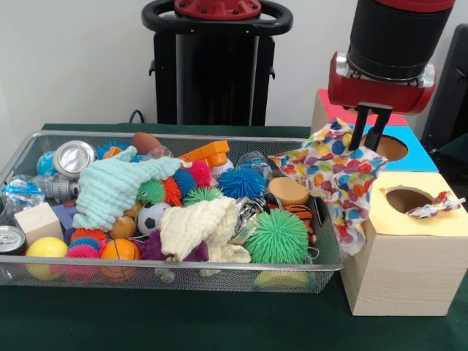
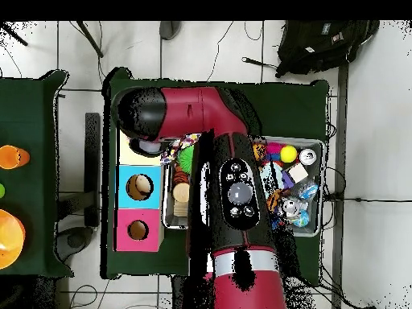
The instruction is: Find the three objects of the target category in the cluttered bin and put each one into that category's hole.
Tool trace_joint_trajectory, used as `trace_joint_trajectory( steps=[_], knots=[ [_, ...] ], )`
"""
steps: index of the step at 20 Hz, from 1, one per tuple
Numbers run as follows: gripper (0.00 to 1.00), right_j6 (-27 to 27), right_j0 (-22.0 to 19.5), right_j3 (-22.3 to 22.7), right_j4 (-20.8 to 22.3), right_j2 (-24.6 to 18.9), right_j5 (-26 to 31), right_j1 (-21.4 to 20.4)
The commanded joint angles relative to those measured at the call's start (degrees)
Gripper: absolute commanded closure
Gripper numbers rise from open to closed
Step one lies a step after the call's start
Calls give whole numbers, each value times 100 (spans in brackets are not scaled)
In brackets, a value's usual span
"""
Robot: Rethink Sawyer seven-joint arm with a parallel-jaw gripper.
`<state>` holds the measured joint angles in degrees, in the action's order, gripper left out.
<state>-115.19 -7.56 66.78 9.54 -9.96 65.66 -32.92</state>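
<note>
1. Between the wire bin and the wooden boxes, the gripper hangs from the red and black arm, its two dark fingers pointing down.
2. The jaws are pinched together on the top edge of a polka-dot cloth, white with red, blue, yellow and orange spots.
3. The cloth hangs below the jaws. Its lower part drapes over the bin's end wall and touches the side of the yellow-topped box.
4. Just below and beside the jaws, the yellow-topped box has a round hole. A crumpled, colourful wrapper lies on the lid at the hole's edge.
5. Behind the jaws sits a blue-topped box with its own round hole, and past it a pink-topped box.
6. Away from the jaws, across the bin, lie two more cloths: a mint green knitted cloth on top of the heap, and a cream knitted cloth nearer the front wall.
7. Around these cloths are spiky rubber balls, including a large green spiky ball and a blue spiky ball.
8. Farthest from the jaws, at the bin's other end, are a silver can, a wooden block and a yellow ball.
9. From overhead, the arm covers the gripper and much of the bin.
</note>
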Motion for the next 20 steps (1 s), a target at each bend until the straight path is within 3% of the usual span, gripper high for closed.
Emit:
trace_joint_trajectory(
  steps=[1,20],
  knots=[
    [100,-125,15,-33,-215,-292,671,-51],
    [100,-329,190,359,-509,-154,857,-520]
  ],
)
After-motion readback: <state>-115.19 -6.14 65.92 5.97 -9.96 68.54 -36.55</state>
